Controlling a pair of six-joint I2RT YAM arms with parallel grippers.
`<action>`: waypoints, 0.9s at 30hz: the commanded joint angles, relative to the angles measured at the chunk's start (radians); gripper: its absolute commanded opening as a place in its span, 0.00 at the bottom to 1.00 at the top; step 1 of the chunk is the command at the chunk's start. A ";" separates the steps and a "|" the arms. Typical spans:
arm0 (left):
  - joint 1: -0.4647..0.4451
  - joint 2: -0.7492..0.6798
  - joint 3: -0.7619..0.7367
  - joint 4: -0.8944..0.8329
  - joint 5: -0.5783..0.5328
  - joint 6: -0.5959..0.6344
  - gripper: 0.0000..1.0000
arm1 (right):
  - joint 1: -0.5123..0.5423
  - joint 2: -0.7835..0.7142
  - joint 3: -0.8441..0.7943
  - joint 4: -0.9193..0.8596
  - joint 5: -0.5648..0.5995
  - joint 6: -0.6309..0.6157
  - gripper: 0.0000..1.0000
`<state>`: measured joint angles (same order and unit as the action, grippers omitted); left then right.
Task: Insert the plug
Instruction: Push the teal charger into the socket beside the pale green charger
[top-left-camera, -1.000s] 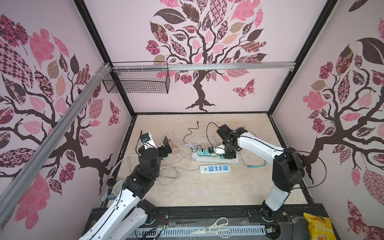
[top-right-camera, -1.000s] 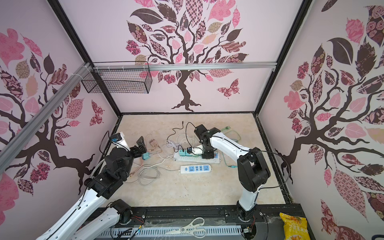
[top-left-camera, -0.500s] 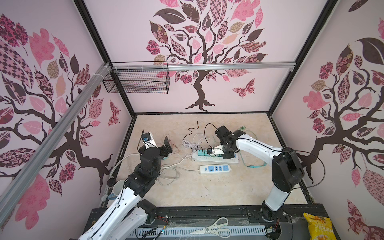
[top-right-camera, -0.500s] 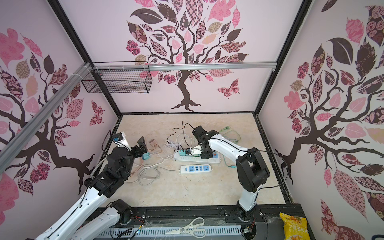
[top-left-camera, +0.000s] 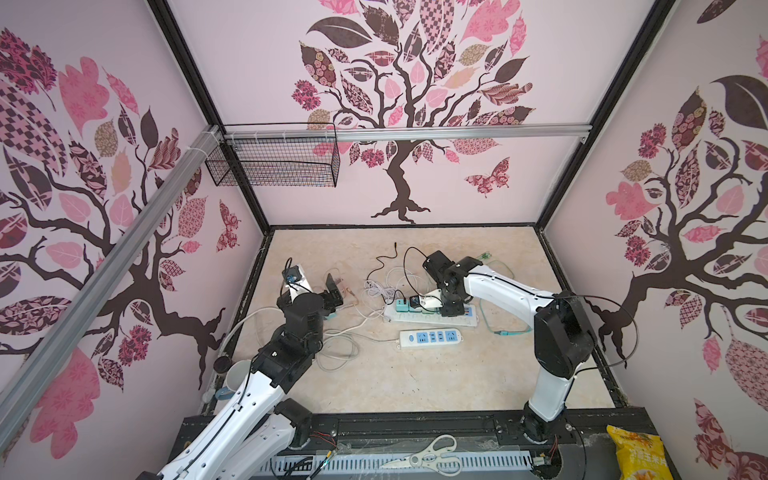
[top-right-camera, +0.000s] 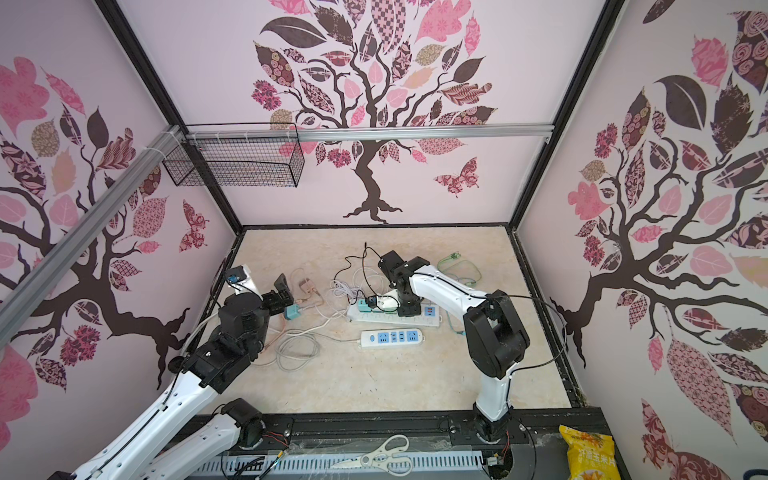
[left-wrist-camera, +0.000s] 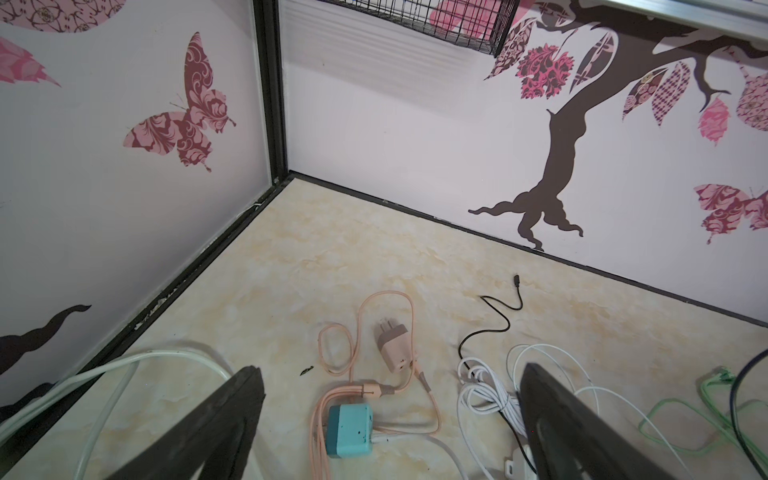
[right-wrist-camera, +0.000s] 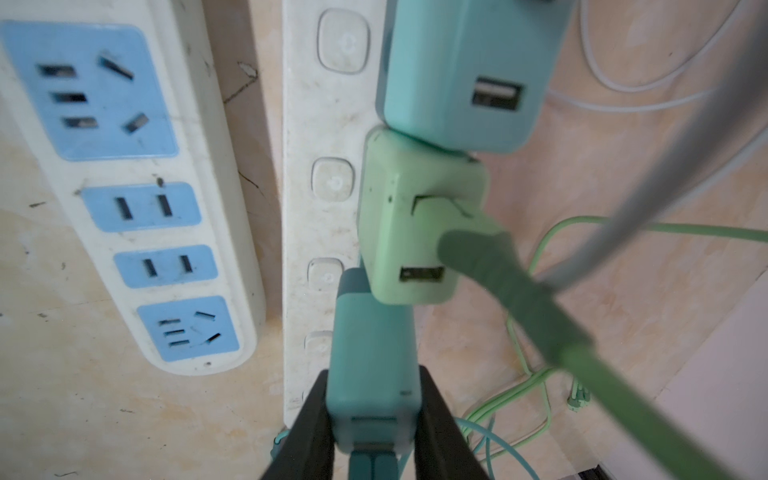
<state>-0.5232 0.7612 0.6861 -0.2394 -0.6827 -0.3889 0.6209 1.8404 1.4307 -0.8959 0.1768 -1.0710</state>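
Nearest us, on the black front ledge, lie metal scissors with white handles (top-left-camera: 432, 457); beyond them, around the middle of the beige marbled surface (top-left-camera: 415, 386), lies a short white power strip with blue sockets (top-left-camera: 430, 337); just behind it and nearly parallel lies a long white power strip with push buttons (right-wrist-camera: 324, 124); over this long strip the right gripper (right-wrist-camera: 374, 372) is clamped narrowly on a teal rectangular plug (right-wrist-camera: 372, 332), one black finger on each side; the plug meets a pale green square adapter (right-wrist-camera: 415, 216) that sits on the same strip, with a teal square adapter (right-wrist-camera: 457, 75) beyond it; we cannot tell whether the held plug's pins are seated; toward the left edge the left gripper (left-wrist-camera: 388, 372) hangs with its jaws spread wide and nothing between them, above a teal cube charger (left-wrist-camera: 348, 430) and a pink plug adapter (left-wrist-camera: 392, 347) with its looped pink cable; farther back a thin black cable (left-wrist-camera: 498, 316) trails toward the back edge.
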 joint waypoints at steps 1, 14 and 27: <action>0.004 0.000 0.017 -0.019 -0.031 -0.007 0.98 | 0.005 0.103 0.015 -0.054 0.011 0.039 0.00; 0.004 0.002 0.019 -0.018 -0.034 0.006 0.98 | 0.000 0.221 0.078 -0.058 -0.059 0.072 0.05; 0.004 0.004 0.023 -0.027 -0.043 0.007 0.98 | -0.027 0.261 0.093 -0.012 -0.104 0.038 0.12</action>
<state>-0.5232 0.7639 0.6861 -0.2646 -0.7162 -0.3916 0.6067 1.9820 1.5723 -0.9955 0.1528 -1.0100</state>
